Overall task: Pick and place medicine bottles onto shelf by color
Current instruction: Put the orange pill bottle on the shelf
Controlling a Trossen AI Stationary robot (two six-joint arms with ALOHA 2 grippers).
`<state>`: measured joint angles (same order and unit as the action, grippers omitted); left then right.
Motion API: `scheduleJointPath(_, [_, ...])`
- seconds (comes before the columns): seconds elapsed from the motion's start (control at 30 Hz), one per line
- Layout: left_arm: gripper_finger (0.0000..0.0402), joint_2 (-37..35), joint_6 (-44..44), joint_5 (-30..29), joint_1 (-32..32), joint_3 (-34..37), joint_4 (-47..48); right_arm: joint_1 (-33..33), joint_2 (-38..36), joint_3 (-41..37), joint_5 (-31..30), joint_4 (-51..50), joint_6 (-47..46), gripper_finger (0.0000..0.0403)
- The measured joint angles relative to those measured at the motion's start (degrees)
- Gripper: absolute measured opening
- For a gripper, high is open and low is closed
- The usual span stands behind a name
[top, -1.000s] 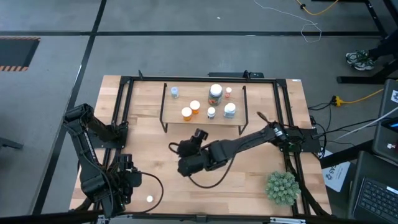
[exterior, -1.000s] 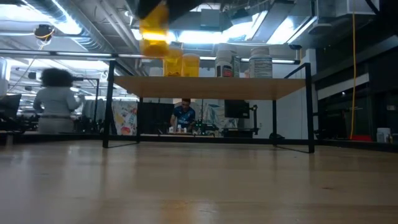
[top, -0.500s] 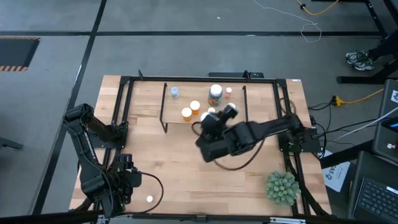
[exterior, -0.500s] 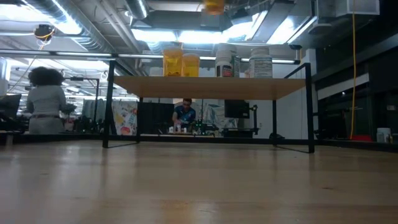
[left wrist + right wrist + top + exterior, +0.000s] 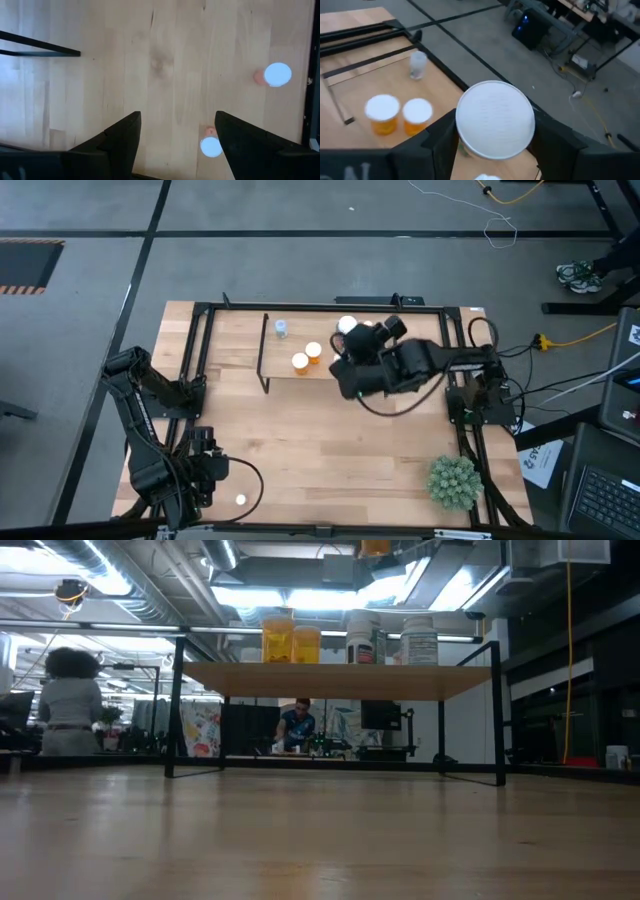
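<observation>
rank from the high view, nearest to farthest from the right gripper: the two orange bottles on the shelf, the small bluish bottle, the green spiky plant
1. Two orange bottles, on the shelf, just left of the right gripper.
2. Small bluish bottle, at the shelf's far-left corner.
3. Green spiky plant, at the table's near-right corner.

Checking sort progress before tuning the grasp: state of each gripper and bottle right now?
right gripper: shut on held orange bottle, above the shelf.
left gripper: open, over the table.
shelved orange bottles: upright, side by side.
small clear bottle: upright on shelf, apart.
table bottles: upright, not yet shelved.
</observation>
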<state>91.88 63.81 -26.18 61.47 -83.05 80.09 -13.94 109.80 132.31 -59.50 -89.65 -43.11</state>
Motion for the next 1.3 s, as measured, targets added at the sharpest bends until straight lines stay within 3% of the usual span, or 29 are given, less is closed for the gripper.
scheduleJointPath(0.27, [0.0250, 0.01, -1.42, -1.76, 0.00, 0.01, -0.02, 6.97, 0.16, -3.61, 10.35, 6.23, 5.13, 0.0218])
scheduleJointPath(0.63, [0.0250, 0.02, -1.42, -1.85, 0.00, 0.02, -0.02, 13.36, 0.25, -13.86, 18.97, 36.26, 23.92, 0.0218])
scheduleJointPath(0.9, [0.0251, 0.00, -1.42, -1.85, 0.00, 0.02, -0.02, 19.74, 0.26, -24.58, 22.74, 49.52, 25.41, 0.0218])
scheduleJointPath(1.1, [0.0251, 0.00, -1.42, -1.85, 0.00, 0.02, -0.02, 23.66, 0.26, -28.54, 33.93, 56.72, 25.19, 0.0218])
scheduleJointPath(1.3, [0.0251, 0.00, -1.40, -1.86, 0.00, 0.02, -0.07, 25.39, 0.92, -28.76, 39.75, 58.16, 25.22, 0.0218])
